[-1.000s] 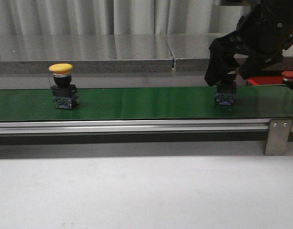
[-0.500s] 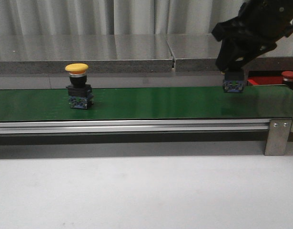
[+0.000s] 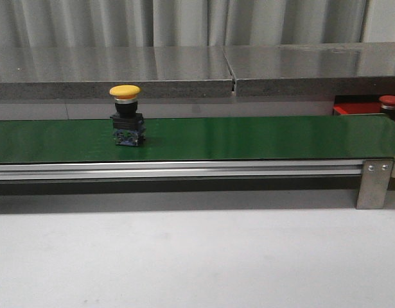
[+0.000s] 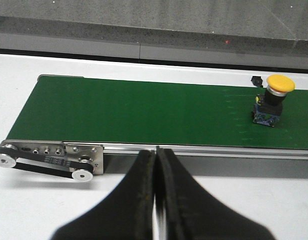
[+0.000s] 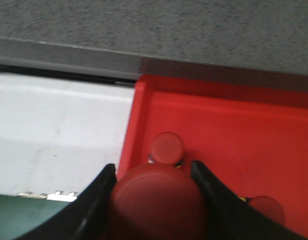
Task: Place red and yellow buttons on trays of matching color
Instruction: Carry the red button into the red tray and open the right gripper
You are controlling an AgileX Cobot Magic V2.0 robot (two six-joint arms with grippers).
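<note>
A yellow button (image 3: 125,115) with a dark base stands upright on the green belt (image 3: 248,138), left of centre; the left wrist view has this yellow button (image 4: 272,101) too. My left gripper (image 4: 156,151) is shut with nothing in it, in front of the belt's near rail. My right gripper (image 5: 154,169) is shut on a red button (image 5: 159,202), held above the left edge of the red tray (image 5: 234,125). Two more red buttons (image 5: 167,147) (image 5: 266,210) stand in that tray. The front view has one red button (image 3: 390,102) on the red tray (image 3: 348,108) at the far right; neither gripper is in that view.
A grey stone ledge (image 3: 184,70) runs behind the belt. The belt's aluminium rail (image 3: 184,170) and end bracket (image 3: 375,183) face me. The belt's drive pulleys (image 4: 48,160) sit at its end in the left wrist view. White table (image 3: 184,256) lies in front.
My right gripper lifted the red button off the belt and went up and right out of the front view. The yellow button rode the belt to the right.
</note>
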